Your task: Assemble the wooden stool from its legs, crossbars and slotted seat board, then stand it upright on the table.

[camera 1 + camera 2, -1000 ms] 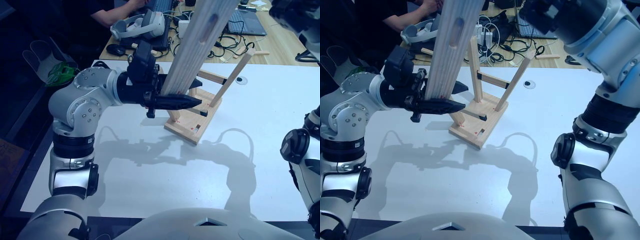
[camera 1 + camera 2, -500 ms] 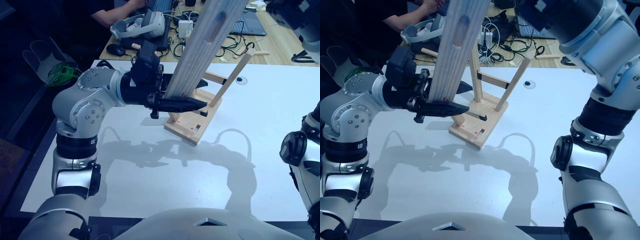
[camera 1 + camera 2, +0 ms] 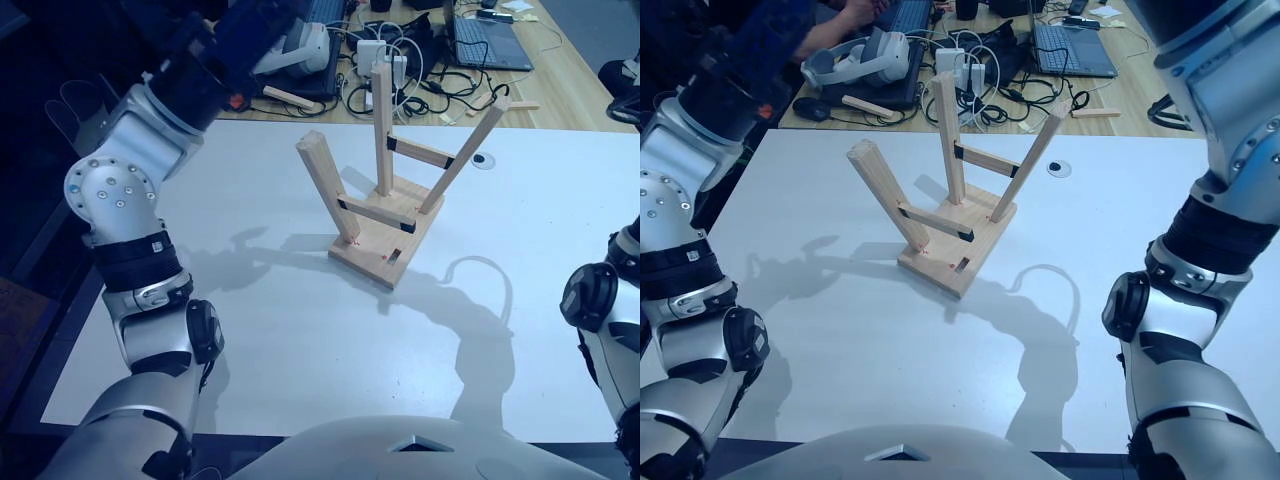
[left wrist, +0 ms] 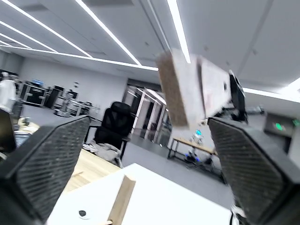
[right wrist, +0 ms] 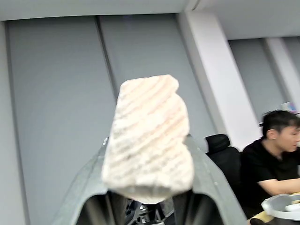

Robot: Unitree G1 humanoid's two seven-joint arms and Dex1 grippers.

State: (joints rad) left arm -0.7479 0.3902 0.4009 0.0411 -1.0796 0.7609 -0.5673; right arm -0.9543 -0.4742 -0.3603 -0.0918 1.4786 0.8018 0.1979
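The partly built stool rests upside down mid-table, its seat board (image 3: 385,248) flat on the white table (image 3: 300,340). Three legs (image 3: 326,185) point upward, two joined by a crossbar, the third holding a second crossbar whose other end is free. My left arm (image 3: 130,170) rises steeply over the table's far left corner. In the left wrist view my left gripper (image 4: 150,154) is open, its dark fingers (image 4: 47,159) wide apart, facing a wooden leg (image 4: 176,89) farther off. My right gripper (image 5: 147,194) is shut on that wooden leg (image 5: 147,136), whose end grain fills the space between its fingers.
A wooden desk (image 3: 560,80) behind the table carries a headset (image 3: 300,45), laptops (image 3: 490,40), cables and loose wooden sticks (image 3: 290,97). A person sits at that desk's far side. A round grommet (image 3: 483,159) lies near the stool.
My left arm has swung up from beside the stool, carrying its gripper out of the head views. The big wooden leg in my right gripper has also risen out of them.
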